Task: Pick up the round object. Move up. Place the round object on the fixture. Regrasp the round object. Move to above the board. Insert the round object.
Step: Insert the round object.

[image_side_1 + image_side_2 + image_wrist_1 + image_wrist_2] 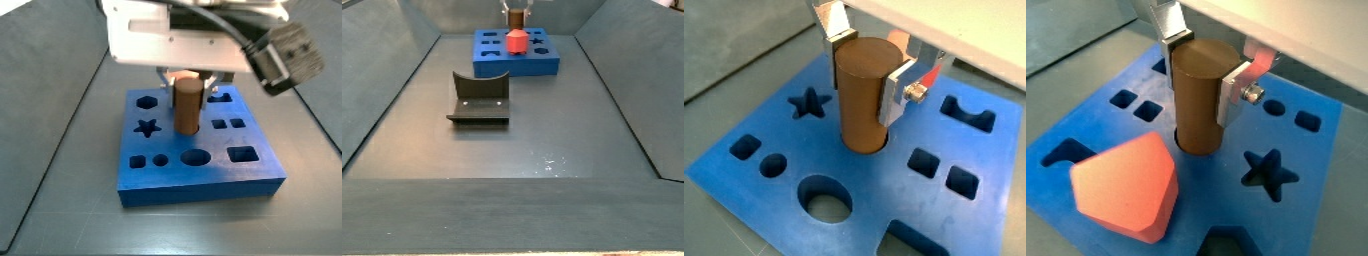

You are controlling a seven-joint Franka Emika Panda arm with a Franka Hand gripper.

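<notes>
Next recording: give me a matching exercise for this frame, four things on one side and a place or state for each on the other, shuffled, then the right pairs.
Things:
1. peg
2. gripper
3. fixture
4. red block

Places or states:
A. on the floor, apart from the board, bare
B. upright, lower end in a round hole of the board
C. standing on the board beside the peg
D. over the board, fingers clamped on the peg's sides

Pairs: 1-B, 2-D, 3-A, 4-C
</notes>
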